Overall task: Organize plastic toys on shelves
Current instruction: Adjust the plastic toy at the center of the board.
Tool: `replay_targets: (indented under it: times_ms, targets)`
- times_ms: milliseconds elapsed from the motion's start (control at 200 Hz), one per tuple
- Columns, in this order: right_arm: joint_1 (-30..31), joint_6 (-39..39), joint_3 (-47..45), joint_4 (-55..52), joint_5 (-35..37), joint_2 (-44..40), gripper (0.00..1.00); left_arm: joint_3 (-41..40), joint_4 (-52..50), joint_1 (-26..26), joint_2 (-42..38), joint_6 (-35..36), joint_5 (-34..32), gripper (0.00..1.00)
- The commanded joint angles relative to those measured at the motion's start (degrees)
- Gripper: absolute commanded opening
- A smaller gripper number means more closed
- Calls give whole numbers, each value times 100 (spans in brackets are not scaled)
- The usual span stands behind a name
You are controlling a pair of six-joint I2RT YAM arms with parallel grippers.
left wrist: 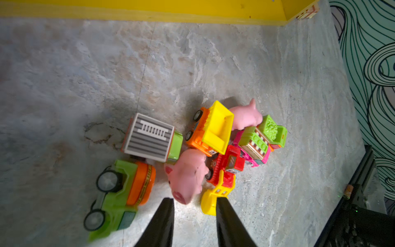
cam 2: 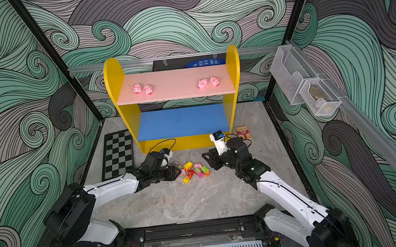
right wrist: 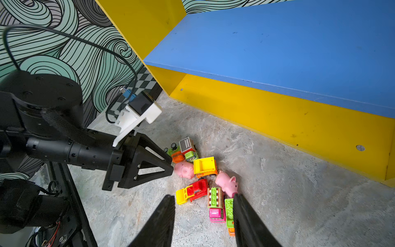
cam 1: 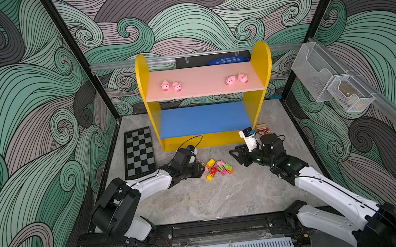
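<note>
Four pigs stand on the pink upper board of the shelves; two more lie heaped with the toy vehicles on the table in front. The left gripper and right gripper flank the heap, fingers apart, empty. Picking seems the step in hand: the left must slide around the nearest pig, avoiding the digger.

Walls all round have swirly green-and-grey wave wallpaper, with black frame posts in the back corners. The worktop is a grey marble-look slab, evenly lit. A grey-black checkerboard lies at its 9 o'clock, and wire mesh baskets hang up at 2 o'clock.
</note>
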Motion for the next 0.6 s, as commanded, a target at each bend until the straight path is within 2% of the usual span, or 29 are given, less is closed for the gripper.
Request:
replay_targets:
  times_ms: [0, 330, 410, 475, 530, 595]
  targets:
    - [35, 83, -37, 156, 83, 27, 48, 135, 238, -18, 189, -82, 164, 37]
    - [45, 92, -45, 161, 78, 55, 48, 162, 557, -18, 610, -159, 154, 36]
    - [44, 90, -54, 156, 67, 73, 47, 204, 585, -18, 693, -156, -11, 27]
    - [53, 92, -59, 157, 33, 115, 48, 256, 520, -18, 719, -95, -157, 10]
    - [59, 100, -56, 156, -51, 155, 48, 276, 425, -18, 670, -37, -292, 1]
    - [70, 112, -45, 168, -127, 216, 48, 234, 329, -35, 474, 80, -503, 0]
